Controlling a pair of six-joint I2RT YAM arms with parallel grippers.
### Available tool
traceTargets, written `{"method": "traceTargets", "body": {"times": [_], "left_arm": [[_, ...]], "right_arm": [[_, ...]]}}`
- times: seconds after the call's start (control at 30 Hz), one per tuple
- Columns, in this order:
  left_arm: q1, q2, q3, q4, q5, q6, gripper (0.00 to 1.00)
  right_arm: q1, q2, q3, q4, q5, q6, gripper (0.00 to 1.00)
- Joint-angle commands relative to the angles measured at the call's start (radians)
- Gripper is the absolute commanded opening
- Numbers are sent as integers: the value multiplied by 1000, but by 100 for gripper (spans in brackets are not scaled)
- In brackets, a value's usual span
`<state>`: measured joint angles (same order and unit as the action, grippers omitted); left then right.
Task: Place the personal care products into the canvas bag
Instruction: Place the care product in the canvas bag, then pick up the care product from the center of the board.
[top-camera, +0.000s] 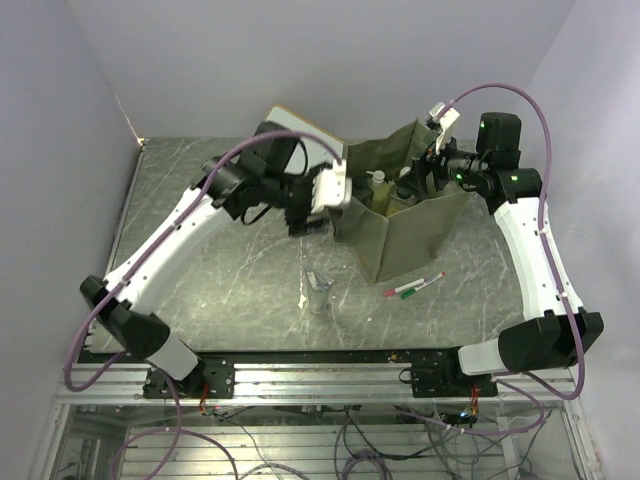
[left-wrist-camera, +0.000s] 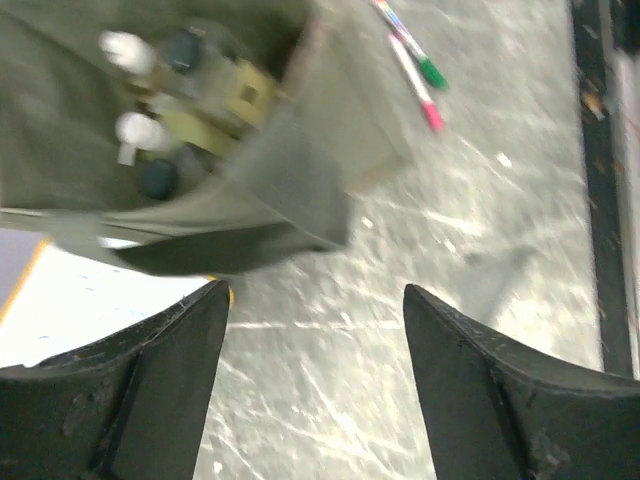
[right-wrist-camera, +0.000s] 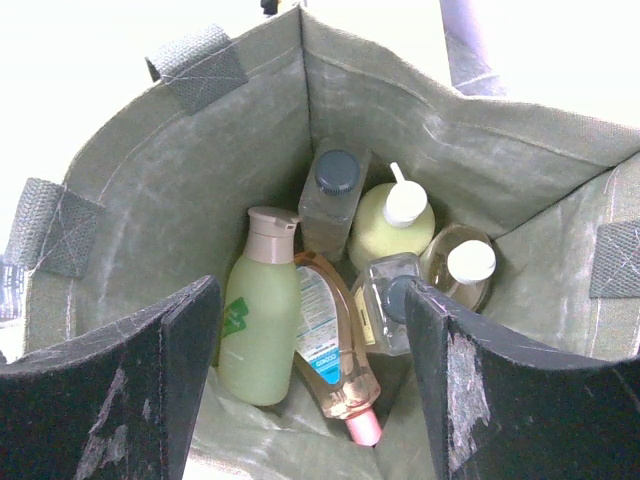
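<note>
- Your left gripper (left-wrist-camera: 315, 320) is open and empty, just beside the left wall of the canvas bag (top-camera: 395, 235).
- Your right gripper (right-wrist-camera: 310, 300) hangs open and empty over the bag's mouth. Six bottles (right-wrist-camera: 335, 300) lie inside.
- The clear pouch (top-camera: 318, 290) sits on the table (top-camera: 220, 270), apart from the bag and base-ward of your left gripper. Its long axis runs roughly near-to-far.
- The left arm looks nearer, so bring it back and down.

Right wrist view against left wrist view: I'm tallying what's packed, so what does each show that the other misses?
Only the right wrist: the pale-green bottle and orange-pink bottle, clearly told apart. Only the left wrist: the marker pens on the table and a whiteboard corner. Both: the inside of the loaded canvas bag.
</note>
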<state>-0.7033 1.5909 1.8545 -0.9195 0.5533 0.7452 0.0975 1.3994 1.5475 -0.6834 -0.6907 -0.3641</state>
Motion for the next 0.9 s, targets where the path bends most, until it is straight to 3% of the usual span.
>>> {"method": "traceTargets", "body": {"times": [0.0, 0.13, 0.3, 0.57, 0.7, 0.87], "left_arm": [[-81, -141, -143, -260, -20, 297, 82], [-213, -199, -284, -241, -62, 243, 84], [-222, -155, -334, -191, -71, 204, 97], [-221, -98, -384, -81, -117, 146, 99], [-215, -82, -409, -78, -128, 145, 93], [-196, -44, -425, -95, -100, 145, 74]], "right_arm": [[2, -14, 16, 7, 26, 0, 73], [3, -10, 19, 23, 40, 4, 74], [3, -30, 9, 7, 42, -3, 74], [3, -71, -29, 13, 42, 14, 73], [4, -82, -39, 11, 53, 13, 74], [3, -87, -51, 12, 54, 12, 73]]}}
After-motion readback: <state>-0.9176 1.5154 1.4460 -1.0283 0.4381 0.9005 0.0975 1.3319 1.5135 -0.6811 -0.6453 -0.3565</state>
